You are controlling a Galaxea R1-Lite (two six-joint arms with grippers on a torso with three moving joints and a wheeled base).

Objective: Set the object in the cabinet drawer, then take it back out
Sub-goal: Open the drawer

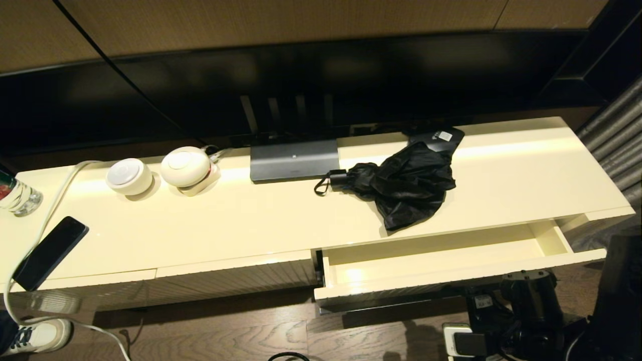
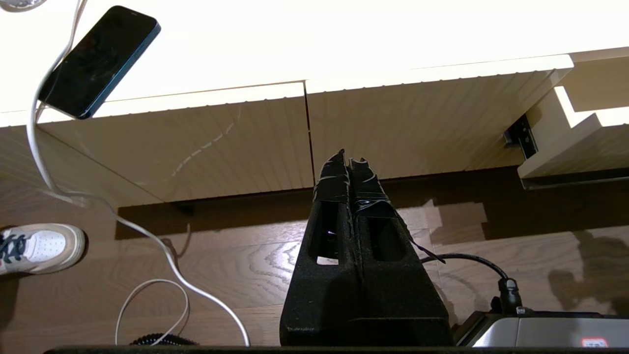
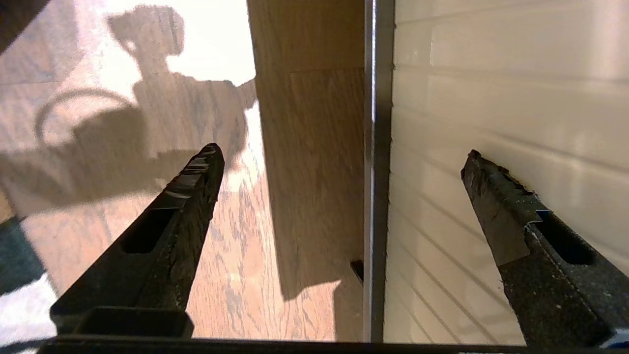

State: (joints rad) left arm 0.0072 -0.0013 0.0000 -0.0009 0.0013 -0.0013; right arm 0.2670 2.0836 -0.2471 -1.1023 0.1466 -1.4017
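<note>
The black compact umbrella (image 1: 406, 183) lies loosely folded on the cream cabinet top, its short handle and wrist loop pointing left. Just in front of it the cabinet drawer (image 1: 451, 273) stands pulled out and holds nothing. My right arm (image 1: 526, 298) is low in front of the drawer. My right gripper (image 3: 341, 155) is open, with one finger over the wooden floor and the other over the drawer's ribbed front (image 3: 491, 98); the dark lower strip (image 3: 381, 147) runs between them. My left gripper (image 2: 346, 158) is shut on nothing, parked low before the closed ribbed panels (image 2: 408, 128).
A small flat black box (image 1: 441, 136) with a white label lies behind the umbrella. On the top there are also a grey TV base (image 1: 293, 159), two white round devices (image 1: 185, 166), a dark phone (image 1: 50, 250), a white cable and a bottle (image 1: 15, 193). A person's shoe (image 1: 40, 336) rests on the floor at left.
</note>
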